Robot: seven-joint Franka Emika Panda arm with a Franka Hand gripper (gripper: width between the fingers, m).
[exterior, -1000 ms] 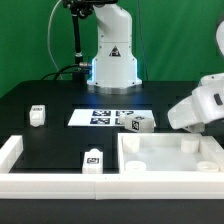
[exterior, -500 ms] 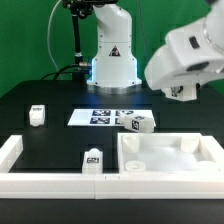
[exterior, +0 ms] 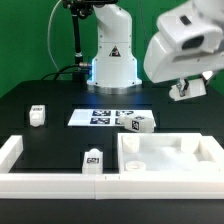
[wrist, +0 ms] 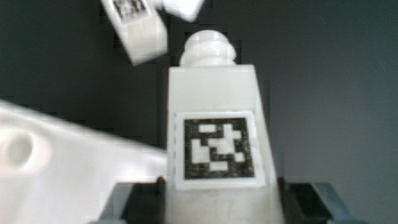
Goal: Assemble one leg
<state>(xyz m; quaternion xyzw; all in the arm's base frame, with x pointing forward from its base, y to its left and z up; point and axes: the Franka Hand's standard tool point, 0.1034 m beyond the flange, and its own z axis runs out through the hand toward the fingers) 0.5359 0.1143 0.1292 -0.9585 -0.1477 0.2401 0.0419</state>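
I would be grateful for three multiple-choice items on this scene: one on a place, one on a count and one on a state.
1. Where is the leg that sits in the claw?
A. up in the air, clear of the table
B. lying flat on it
C. out of both views

2. How many other legs show outside the claw?
A. one
B. three
C. five

3. What is the claw's state?
A. open and empty
B. shut on the leg
C. out of view

Answers:
1 A: the exterior view shows it hanging high.
2 B: one at the exterior view's left, one mid-table, one nearer the camera.
3 B: the fingers flank the lifted leg.
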